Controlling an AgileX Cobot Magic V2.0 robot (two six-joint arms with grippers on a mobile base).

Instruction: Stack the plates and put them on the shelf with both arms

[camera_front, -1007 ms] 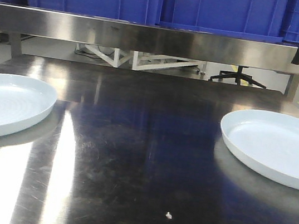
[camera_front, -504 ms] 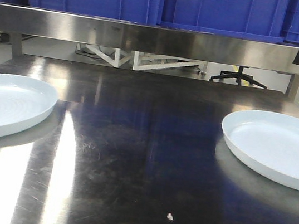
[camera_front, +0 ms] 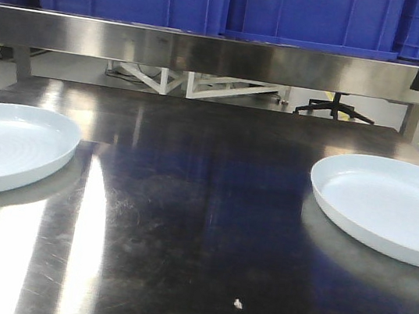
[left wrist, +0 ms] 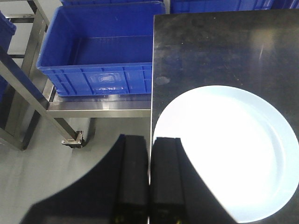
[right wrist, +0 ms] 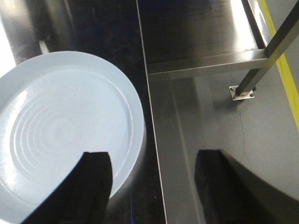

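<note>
Plates (camera_front: 6, 146) at opposite table (camera_front: 202, 203) edges, well apart; left claw (left wrist: 150, 140) closed, right claw (right wrist: 152, 157) wide.

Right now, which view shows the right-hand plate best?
The right wrist view: the right-hand plate is seen from above, almost whole. The front view crops it at the edge; the left wrist view shows the other plate.

A wide bare strip of bench (camera_front: 199, 226) is lying open between the left plate (camera_front: 6, 146) and the right plate (camera_front: 391, 208), leaving room to pass down the middle. At the far edge a shelf rail (camera_front: 225, 55) is hanging low, with blue crates (camera_front: 217, 0) crowding the shelf above. Off the left edge a blue bin (left wrist: 100, 51) is sitting on a rack (left wrist: 93, 103); a steel post (right wrist: 268, 51) is standing off the right.
</note>
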